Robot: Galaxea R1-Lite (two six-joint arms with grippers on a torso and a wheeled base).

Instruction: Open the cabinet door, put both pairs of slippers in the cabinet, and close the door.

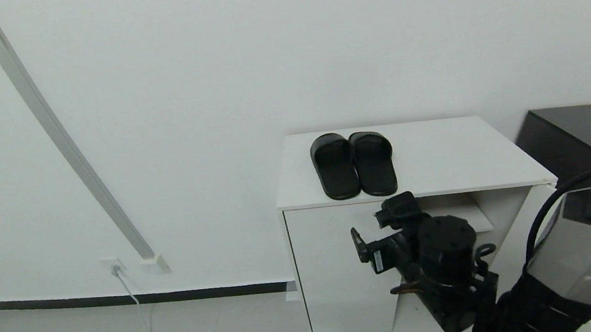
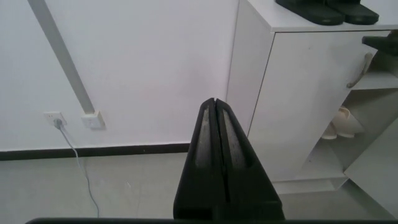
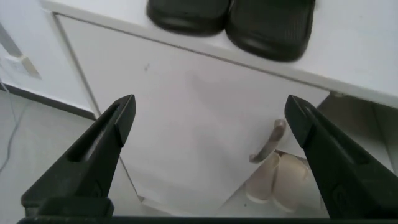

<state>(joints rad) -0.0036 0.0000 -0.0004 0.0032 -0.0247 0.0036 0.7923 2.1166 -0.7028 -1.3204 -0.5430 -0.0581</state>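
Black slippers (image 1: 354,164): laid side by side on cabinet (image 1: 435,152) top, toes toward wall
Pale slippers (image 3: 286,183): seen inside cabinet
Left claw (image 2: 215,104): closed, empty
Right claw (image 3: 210,106): spread wide, empty

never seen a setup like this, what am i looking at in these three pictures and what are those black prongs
This is a two-armed robot on wheels, and each picture comes from one of its cameras. The wide picture is from its head, looking down at a white cabinet. A pair of black slippers lies side by side on the cabinet's top.

The other two pictures come from cameras on the wrists, so each looks along its own gripper. The prongs are the grippers' fingers.

The left gripper has its fingers pressed together and holds nothing. The right gripper has its fingers spread wide, also empty. It faces the cabinet front, with the door's handle seen between them.

Beside that door the cabinet is open, and a pale pair of slippers sits inside.
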